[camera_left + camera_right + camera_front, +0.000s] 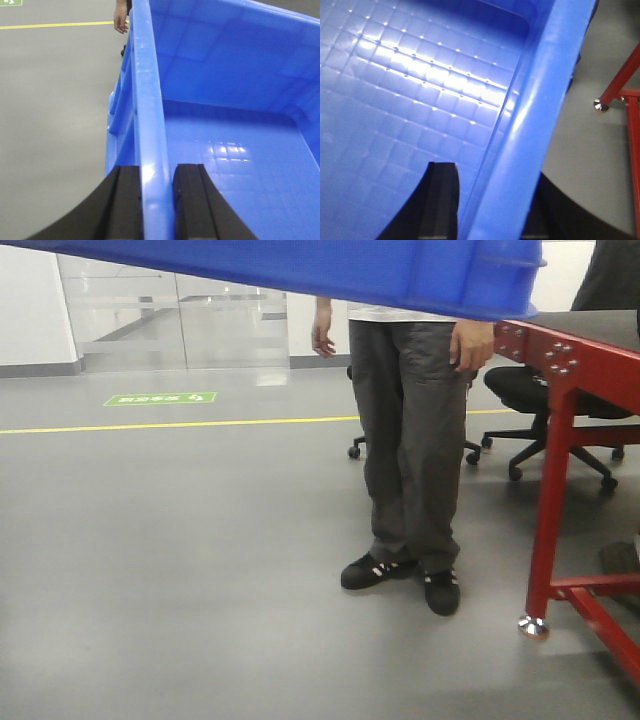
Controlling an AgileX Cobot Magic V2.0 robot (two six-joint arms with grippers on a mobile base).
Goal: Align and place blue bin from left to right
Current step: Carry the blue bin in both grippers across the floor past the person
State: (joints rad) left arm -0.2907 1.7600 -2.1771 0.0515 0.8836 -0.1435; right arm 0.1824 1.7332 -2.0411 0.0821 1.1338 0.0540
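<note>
Left hand is pressed onto the rim of the blue bin, one black pad outside the wall and the other inside, rim wedged between them. Right hand does the same on the opposite rim: inner pad inside the bin and a dark outer finger outside, so it is pinching the wall too. Between the two hands the bin hangs empty, its gridded base bare, lifted off any support. Below both hands is grey floor, with a yellow line farther off. Just outboard of the right hand stands a red-framed bench with a dark top, the bin's end near its corner; whether they touch is unclear. Beyond the hands a person stands beside the bench, with an office chair behind. Step looks like mid-carry, bin gripped and raised, not yet set down. Next move likely needs both hands travelling together to keep the bin level, clearing the bench edge and the person, then lowering square. The target spot is not in view.
</note>
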